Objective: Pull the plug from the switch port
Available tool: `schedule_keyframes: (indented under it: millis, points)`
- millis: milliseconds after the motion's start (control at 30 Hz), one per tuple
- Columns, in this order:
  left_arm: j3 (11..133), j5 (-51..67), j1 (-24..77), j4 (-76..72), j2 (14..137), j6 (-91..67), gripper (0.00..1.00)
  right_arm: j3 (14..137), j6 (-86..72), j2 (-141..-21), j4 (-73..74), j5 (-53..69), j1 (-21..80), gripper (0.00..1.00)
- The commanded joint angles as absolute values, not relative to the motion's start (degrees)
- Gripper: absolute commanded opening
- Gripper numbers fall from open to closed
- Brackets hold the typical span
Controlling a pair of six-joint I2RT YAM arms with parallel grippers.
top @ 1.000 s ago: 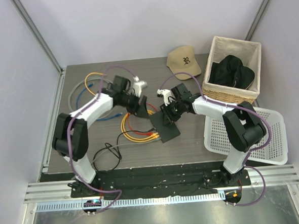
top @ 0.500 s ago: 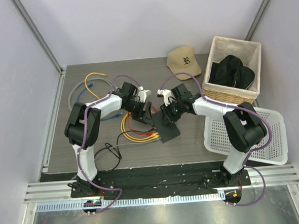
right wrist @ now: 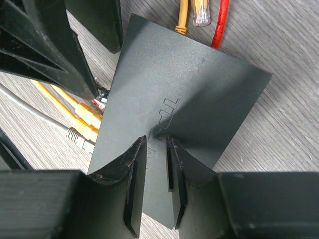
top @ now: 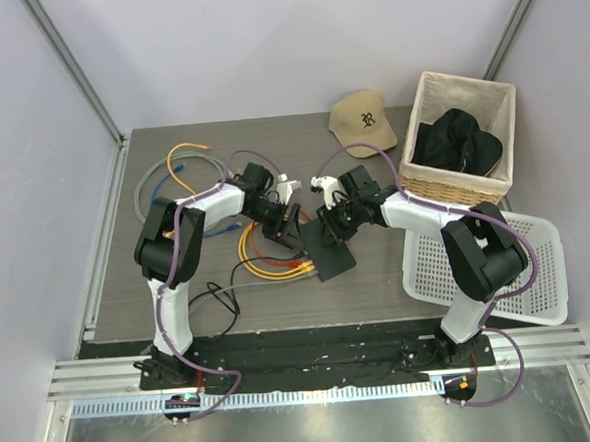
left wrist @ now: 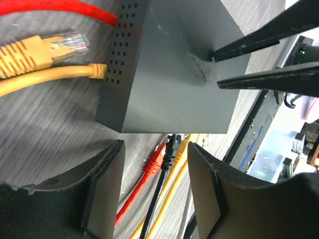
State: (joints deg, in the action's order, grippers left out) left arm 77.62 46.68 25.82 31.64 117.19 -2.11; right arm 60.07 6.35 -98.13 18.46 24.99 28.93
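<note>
— Jaws on the left gripper (left wrist: 154, 149)?
— Apart, gripping nothing. A red plug (left wrist: 153, 163), a black plug (left wrist: 169, 149) and a yellow plug (left wrist: 182, 144) lie between its matte black fingers, at the switch's edge.
— And the switch (left wrist: 169, 69)?
— It is a flat, smooth dark box, perforated along one side, lying on the wood-grain table (top: 379, 276) between both grippers.
— The right gripper (right wrist: 155, 141)?
— Its jaws are a narrow slit apart. The tips rest on the switch's top, with nothing between them.
— Arms?
— Both are bent at the elbow, reaching inward.
</note>
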Motion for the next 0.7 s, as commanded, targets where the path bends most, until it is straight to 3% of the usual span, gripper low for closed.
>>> schedule_keyframes:
  millis: [0,667]
  points:
    - [78.0,49.9,26.1,33.1,117.3,-0.2,0.56,57.7,8.5,-100.1,21.7,18.6,28.7,0.31]
    - [76.1,51.9,27.2,30.4,118.1,-2.4,0.53,56.8,8.3,-99.6,21.9,18.6,28.7,0.31]
